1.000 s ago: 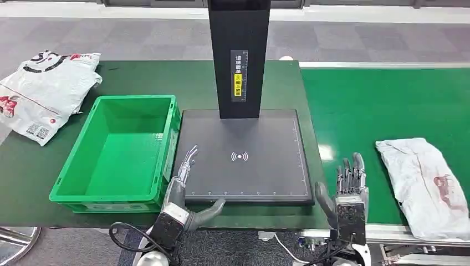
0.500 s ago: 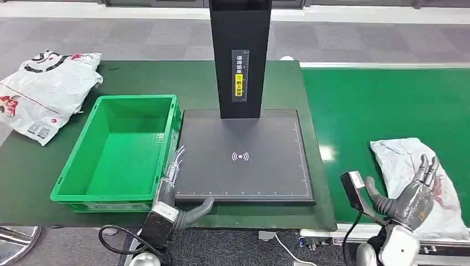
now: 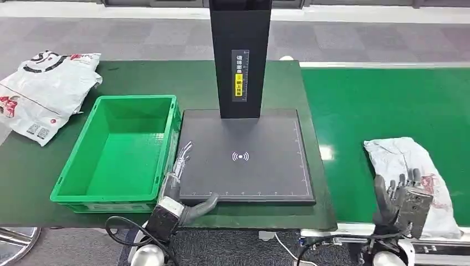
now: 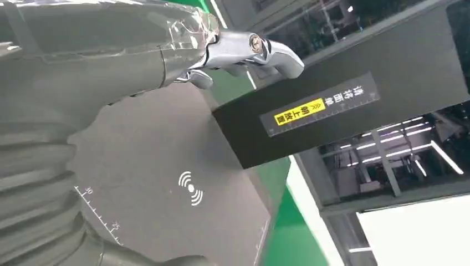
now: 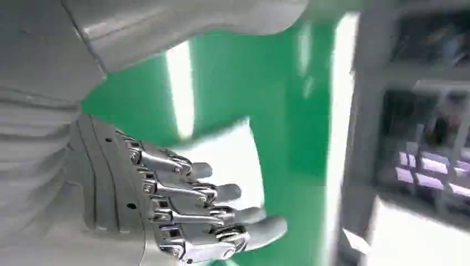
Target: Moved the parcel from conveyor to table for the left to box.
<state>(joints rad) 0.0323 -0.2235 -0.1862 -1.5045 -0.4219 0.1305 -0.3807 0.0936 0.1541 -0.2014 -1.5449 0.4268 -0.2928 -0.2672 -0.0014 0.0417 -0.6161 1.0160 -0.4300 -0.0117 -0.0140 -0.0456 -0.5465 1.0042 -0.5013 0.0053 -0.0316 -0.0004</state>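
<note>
Parcel on the belt, right hand over its near edge

Conveyor belt [image 3: 388, 105], bright green, runs along the right side, touching the dark green table [image 3: 138, 77]. On the table stands a black scanner pad [image 3: 244, 160] with a tall black post [image 3: 240, 55] rising from its far edge. Just left of the pad sits a green bin [image 3: 119, 149]. A white bag [image 3: 44, 91] with red and black print lies at the table's far left corner.

The parcel [image 3: 402, 160], white and crumpled with a red mark, lies on the belt near its front edge. The right hand [image 3: 402, 197] is over the parcel's near end, fingers apart and holding nothing. The left hand [image 3: 180, 185] sits at the pad's near left corner, fingers [image 4: 244, 47] stretched out and apart, empty.
</note>
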